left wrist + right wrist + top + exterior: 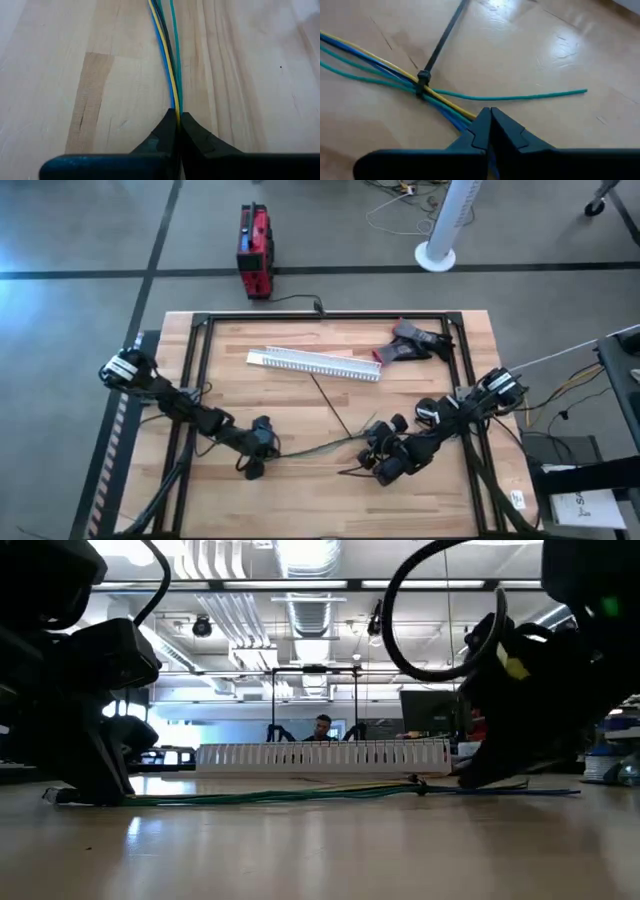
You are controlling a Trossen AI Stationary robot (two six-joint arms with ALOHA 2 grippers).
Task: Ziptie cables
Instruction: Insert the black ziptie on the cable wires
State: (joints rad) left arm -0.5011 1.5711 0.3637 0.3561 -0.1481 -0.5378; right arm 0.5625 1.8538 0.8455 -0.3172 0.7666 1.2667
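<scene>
The cables (380,67) are showing yellow, blue, dark and teal-green strands. The ziptie (440,42) is showing black. The table (300,500) is showing pale wood with a brownish plank patch. The slotted channel (314,364) is showing white, and both grippers are looking dark.

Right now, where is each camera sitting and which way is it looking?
High view: above the table, looking down at a slant; shows both arms, left gripper, right gripper.
Low view: at tabletop height, looking level across to the white channel; dark arm parts at both sides.
Left wrist view: on the left arm, looking past its shut fingers at the cables.
Right wrist view: on the right arm, looking past its shut fingers at the ziptie.
Both wrist views share the cables.
</scene>
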